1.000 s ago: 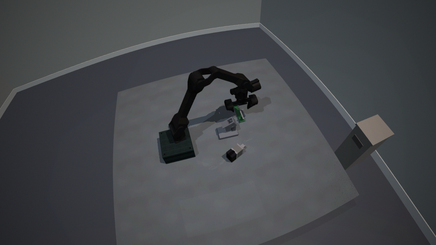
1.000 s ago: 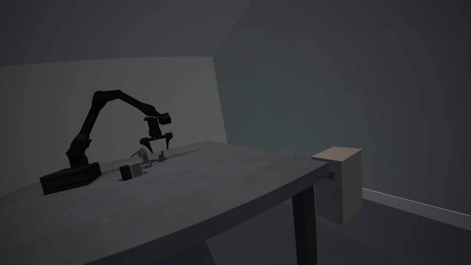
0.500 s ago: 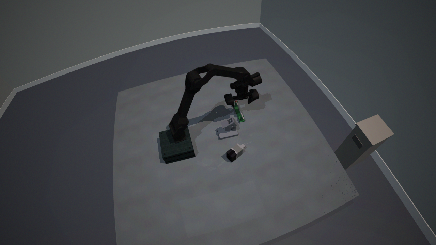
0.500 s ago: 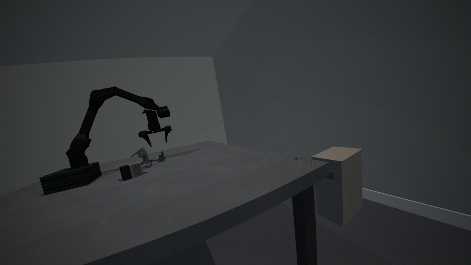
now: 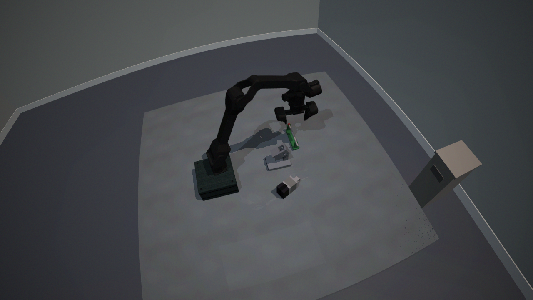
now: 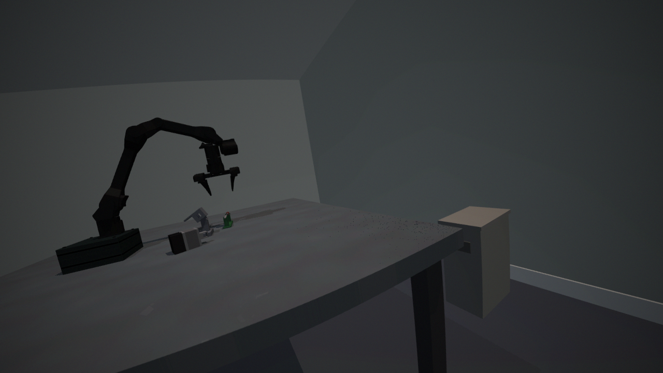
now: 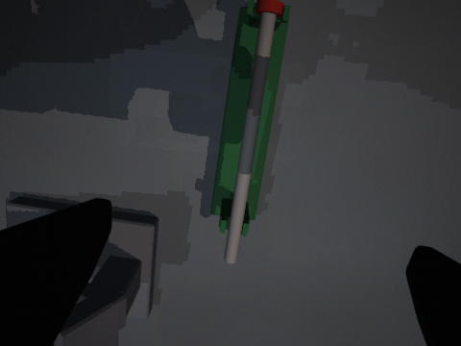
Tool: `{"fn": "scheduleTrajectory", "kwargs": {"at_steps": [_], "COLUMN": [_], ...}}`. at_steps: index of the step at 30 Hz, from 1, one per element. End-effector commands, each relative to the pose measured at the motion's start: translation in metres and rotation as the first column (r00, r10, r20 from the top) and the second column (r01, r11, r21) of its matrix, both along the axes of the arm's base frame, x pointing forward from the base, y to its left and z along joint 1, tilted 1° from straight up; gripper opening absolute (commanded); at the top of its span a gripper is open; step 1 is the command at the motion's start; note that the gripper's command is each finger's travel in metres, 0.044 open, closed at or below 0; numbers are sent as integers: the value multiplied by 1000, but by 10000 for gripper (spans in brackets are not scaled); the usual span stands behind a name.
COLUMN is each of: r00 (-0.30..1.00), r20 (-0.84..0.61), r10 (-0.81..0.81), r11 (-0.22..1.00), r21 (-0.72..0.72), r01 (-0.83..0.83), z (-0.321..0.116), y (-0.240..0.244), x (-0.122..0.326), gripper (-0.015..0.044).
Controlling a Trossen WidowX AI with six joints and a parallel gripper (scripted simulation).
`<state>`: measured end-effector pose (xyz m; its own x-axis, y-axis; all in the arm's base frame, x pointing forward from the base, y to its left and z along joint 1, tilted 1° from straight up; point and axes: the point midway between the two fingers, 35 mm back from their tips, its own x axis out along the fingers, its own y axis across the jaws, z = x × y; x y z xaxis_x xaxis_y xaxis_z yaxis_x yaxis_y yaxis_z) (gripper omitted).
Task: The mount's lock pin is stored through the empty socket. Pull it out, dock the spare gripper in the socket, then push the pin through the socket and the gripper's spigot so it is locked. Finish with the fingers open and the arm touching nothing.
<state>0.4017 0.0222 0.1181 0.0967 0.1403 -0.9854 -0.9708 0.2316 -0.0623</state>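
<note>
My gripper (image 5: 296,121) (image 6: 221,192) (image 7: 264,238) is open and empty, above the green cradle (image 5: 290,138) (image 6: 227,221) (image 7: 231,130). The pale lock pin (image 7: 244,185) (image 5: 289,124) with a red head (image 7: 270,7) lies lengthwise in the cradle, its plain end sticking out past the cradle's end. The grey mount (image 5: 279,164) (image 6: 200,215) (image 7: 139,235) stands beside the cradle with its tilted socket block raised; no pin shows in it. In the wrist view my left finger hides part of it. The spare gripper (image 5: 289,183) (image 6: 188,239), black at one end and light grey, lies on the table.
The arm's dark base block (image 5: 216,181) (image 6: 99,250) stands on the table (image 5: 186,242) (image 6: 278,269), left of the mount and spare gripper. A beige box (image 5: 458,160) (image 6: 495,259) is at the table's right edge in the top and exterior views.
</note>
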Motion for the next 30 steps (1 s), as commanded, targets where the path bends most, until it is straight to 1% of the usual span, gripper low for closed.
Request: {"fn": "scheduleTrajectory", "kwargs": {"at_steps": [1, 4, 5, 8, 12, 16, 21, 27, 30], "r00": [1000, 1000, 999, 985, 933, 846, 695, 474, 448], "r20": [7, 17, 20, 33, 51, 68, 88, 106, 108], "r10": [0, -8, -32, -168, -355, -528, -714, -874, -888], "r11": [1000, 1000, 999, 982, 919, 817, 654, 443, 420], "r21": [0, 4, 18, 95, 205, 311, 438, 574, 588], "r01": [0, 8, 32, 164, 338, 485, 617, 689, 691], "z": [22, 18, 17, 13, 7, 2, -4, -11, -12], "y": [0, -3, -10, -52, -106, -152, -197, -230, -232], "x": [-2, 0, -1, -12, -34, -64, -110, -171, -178], "gripper": [440, 440, 440, 440, 440, 440, 440, 440, 440]}}
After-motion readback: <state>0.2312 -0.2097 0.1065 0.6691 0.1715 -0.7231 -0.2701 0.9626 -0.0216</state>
